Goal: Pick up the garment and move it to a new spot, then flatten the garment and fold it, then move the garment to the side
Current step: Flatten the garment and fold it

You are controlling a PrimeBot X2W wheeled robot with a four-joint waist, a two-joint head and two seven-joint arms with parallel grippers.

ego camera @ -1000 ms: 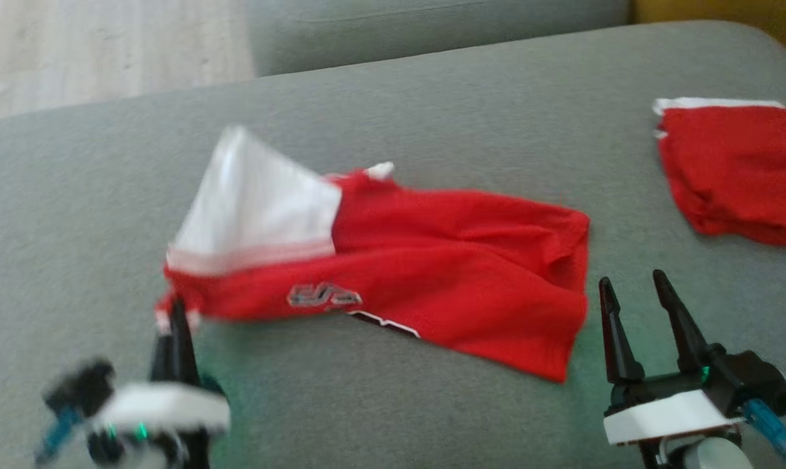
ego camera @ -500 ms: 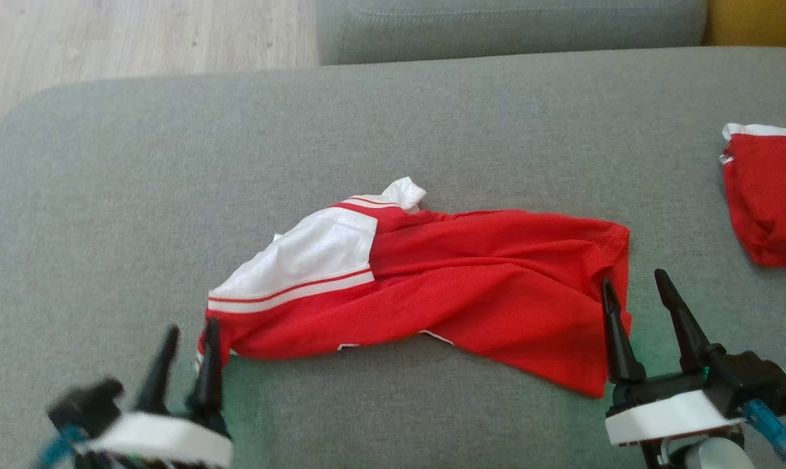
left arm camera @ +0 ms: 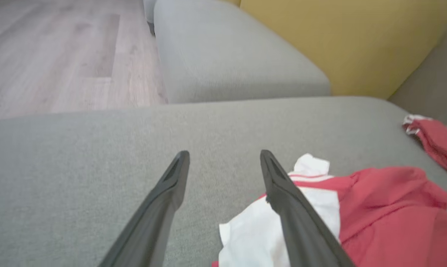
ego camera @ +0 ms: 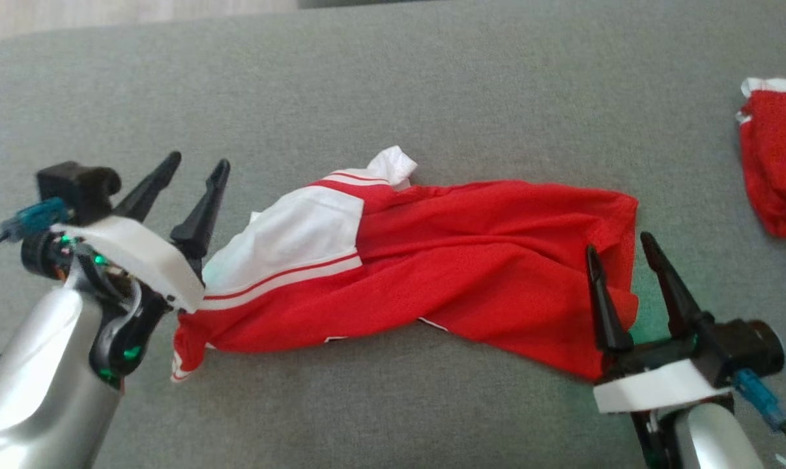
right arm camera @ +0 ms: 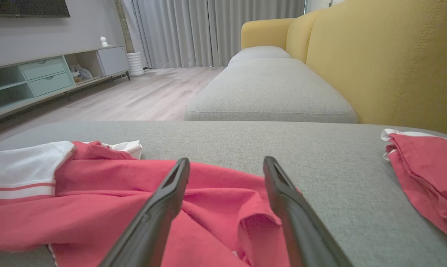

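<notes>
Head view, garment [ego camera: 432,260]: lay rumpled across the grey cushion [ego camera: 432,85], not yet flat.
Left gripper [ego camera: 199,160]: jaws wide, empty, beside the white end, likely placed to take it.
Right gripper [ego camera: 618,243]: jaws wide, holding nothing, poised at the red end.
Hidden: garment's near right corner sat behind the right gripper; second red cloth [ego camera: 774,176] was cut off at the frame edge.

The red-and-white jersey garment [ego camera: 471,260] is thin, smooth cloth. The grey sofa cushion [ego camera: 432,85] is a coarse, matt woven fabric.
</notes>
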